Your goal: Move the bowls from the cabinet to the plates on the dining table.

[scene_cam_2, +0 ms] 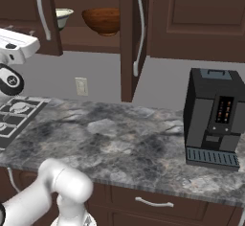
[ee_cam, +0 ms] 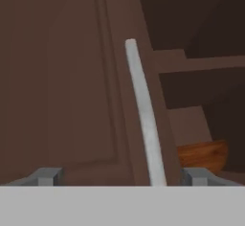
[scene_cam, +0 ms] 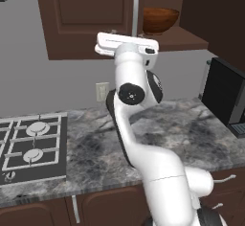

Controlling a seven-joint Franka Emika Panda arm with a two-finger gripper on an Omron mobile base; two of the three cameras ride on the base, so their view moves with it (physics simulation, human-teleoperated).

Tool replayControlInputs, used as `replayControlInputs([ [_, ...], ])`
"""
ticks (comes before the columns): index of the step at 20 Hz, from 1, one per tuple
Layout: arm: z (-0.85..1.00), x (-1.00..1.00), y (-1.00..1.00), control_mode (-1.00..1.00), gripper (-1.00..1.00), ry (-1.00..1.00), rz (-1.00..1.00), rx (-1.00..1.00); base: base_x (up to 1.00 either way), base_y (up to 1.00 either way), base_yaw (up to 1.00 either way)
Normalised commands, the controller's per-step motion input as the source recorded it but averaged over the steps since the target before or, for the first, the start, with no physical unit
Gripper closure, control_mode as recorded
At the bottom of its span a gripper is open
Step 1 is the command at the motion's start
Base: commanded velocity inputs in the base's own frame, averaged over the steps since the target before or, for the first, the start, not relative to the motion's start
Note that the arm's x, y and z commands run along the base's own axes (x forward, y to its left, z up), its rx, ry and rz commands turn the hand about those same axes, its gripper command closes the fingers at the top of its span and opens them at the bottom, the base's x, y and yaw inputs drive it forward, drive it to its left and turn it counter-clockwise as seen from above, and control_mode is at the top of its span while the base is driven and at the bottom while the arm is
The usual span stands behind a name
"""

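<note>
The dark brown cabinet (scene_cam: 81,14) stands open. A reddish-brown wooden bowl (scene_cam: 159,20) sits on its inner shelf (scene_cam: 186,40), also seen as the wooden bowl (scene_cam_2: 102,21) and the wooden bowl (ee_cam: 203,155). Left of it on the shelf, a cream and green bowl (scene_cam_2: 62,16) peeks out from behind the door. My gripper (ee_cam: 122,177) is open just in front of the door, its silver bar handle (ee_cam: 143,119) running between the fingertips (ee_cam: 48,176), nearer the right one. My white hand (scene_cam: 127,45) is level with the shelf. The plates and the dining table are out of view.
Below the cabinet runs a marbled stone counter (scene_cam: 167,129) with a gas hob (scene_cam: 31,146) at the left and a black coffee machine (scene_cam_2: 213,119) at the right. A second open door (scene_cam_2: 127,38) hangs edge-on over the counter. A wall socket (scene_cam: 101,91) sits behind my arm.
</note>
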Motion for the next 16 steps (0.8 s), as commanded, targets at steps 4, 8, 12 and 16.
replayControlInputs([
  [4, 0.19, -0.43, -0.33, -1.0, -1.0, 0.0, 0.08, 0.06, 0.0, 0.0, 0.0],
  [8, 0.03, -0.21, -0.24, -1.0, -1.0, 0.06, 0.1, 0.1, 0.0, 0.0, 0.0],
  [12, -0.03, -0.14, -0.17, -1.0, -1.0, 0.09, 0.15, 0.04, 0.0, 0.0, 0.0],
  [16, -0.05, -0.14, -0.06, -1.0, -1.0, 0.09, 0.2, 0.0, 0.0, 0.0, 0.0],
])
